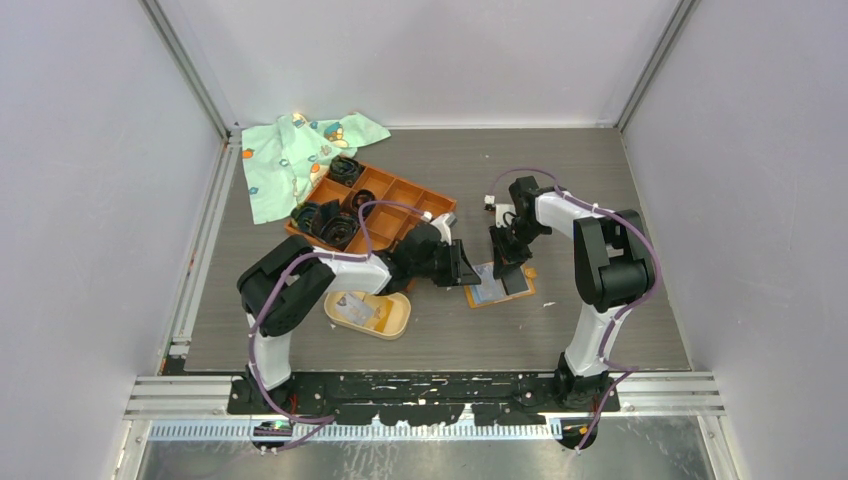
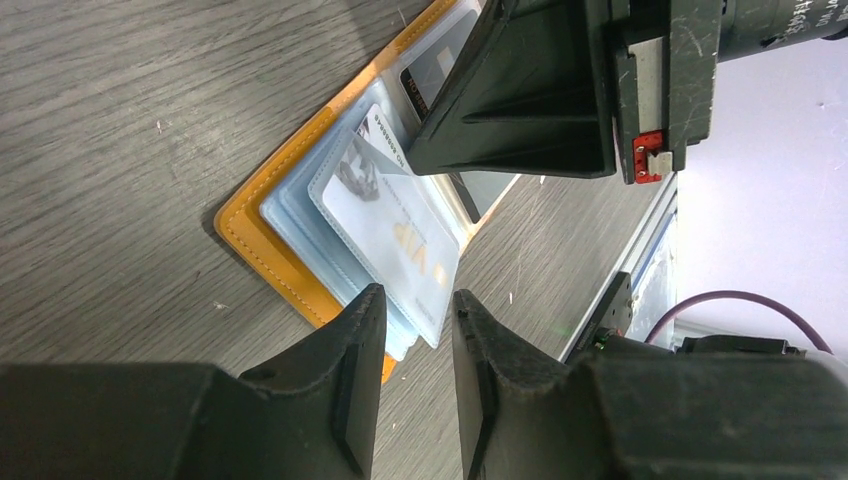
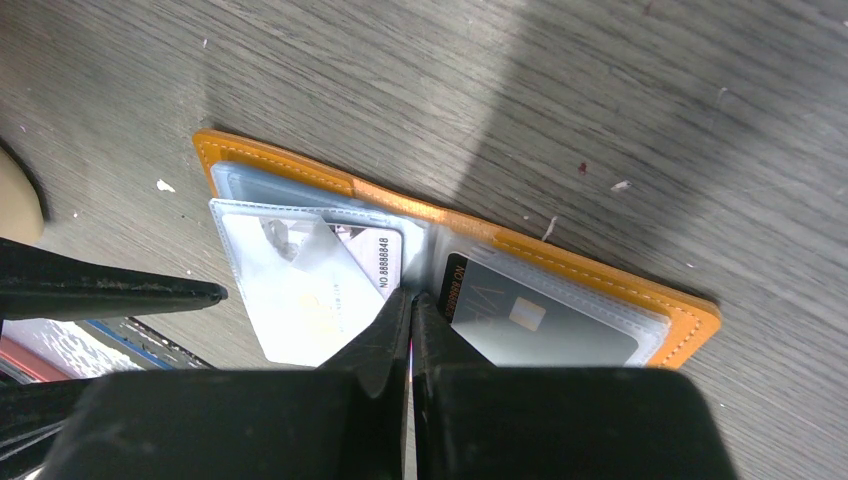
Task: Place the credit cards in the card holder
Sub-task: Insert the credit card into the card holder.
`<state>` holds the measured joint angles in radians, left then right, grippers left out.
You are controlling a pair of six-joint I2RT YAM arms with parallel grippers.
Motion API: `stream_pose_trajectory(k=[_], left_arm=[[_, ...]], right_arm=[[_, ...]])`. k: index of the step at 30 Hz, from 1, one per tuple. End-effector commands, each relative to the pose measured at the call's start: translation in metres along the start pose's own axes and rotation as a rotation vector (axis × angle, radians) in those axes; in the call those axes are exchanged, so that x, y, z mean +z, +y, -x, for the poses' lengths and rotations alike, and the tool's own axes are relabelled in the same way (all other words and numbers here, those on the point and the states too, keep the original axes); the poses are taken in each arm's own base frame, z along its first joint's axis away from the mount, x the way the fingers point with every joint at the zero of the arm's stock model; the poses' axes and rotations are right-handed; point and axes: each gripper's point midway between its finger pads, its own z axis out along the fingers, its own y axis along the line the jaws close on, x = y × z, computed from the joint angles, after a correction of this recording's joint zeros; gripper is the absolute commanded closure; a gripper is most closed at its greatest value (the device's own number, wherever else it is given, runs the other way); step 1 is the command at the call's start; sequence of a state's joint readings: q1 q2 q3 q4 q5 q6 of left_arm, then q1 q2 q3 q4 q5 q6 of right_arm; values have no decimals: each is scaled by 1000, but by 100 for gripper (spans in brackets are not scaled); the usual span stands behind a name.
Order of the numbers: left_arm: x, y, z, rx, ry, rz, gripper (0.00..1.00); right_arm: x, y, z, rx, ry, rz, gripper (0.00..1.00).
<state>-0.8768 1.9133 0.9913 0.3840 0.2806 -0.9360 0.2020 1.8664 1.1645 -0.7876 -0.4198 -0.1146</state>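
Observation:
The orange wallet (image 1: 484,296) lies open on the table with clear sleeves inside. A pale card (image 2: 395,225) sits in a lifted sleeve, and a dark grey card (image 3: 540,325) sits in the other half. My left gripper (image 2: 418,320) is open, and the lower corner of the pale card's sleeve reaches between its fingertips. My right gripper (image 3: 410,300) is shut and presses its tips on the wallet's middle fold. The beige oval tray stands left of the wallet, below my left arm, with a pale card (image 1: 352,308) and a yellow-orange card lying in it.
The large orange grid tray (image 1: 400,195) with black coiled bands (image 1: 335,225) stands behind my left arm. A green patterned cloth (image 1: 290,150) lies at the back left. The two grippers are close together over the wallet.

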Motion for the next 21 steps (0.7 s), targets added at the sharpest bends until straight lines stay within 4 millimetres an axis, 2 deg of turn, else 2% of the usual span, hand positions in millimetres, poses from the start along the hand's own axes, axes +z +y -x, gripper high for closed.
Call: stream_pose_trajectory(k=[1, 8, 15, 21], left_arm=[[5, -15, 14, 16, -33, -35, 68], [9, -14, 11, 12, -16, -25, 68], [3, -8, 11, -7, -24, 22, 68], [5, -14, 11, -14, -25, 4, 67]], right_arm=[[5, -6, -2, -11, 27, -31, 95], [4, -5, -2, -13, 23, -30, 95], [5, -6, -2, -12, 26, -29, 95], [5, -6, -2, -10, 26, -31, 95]])
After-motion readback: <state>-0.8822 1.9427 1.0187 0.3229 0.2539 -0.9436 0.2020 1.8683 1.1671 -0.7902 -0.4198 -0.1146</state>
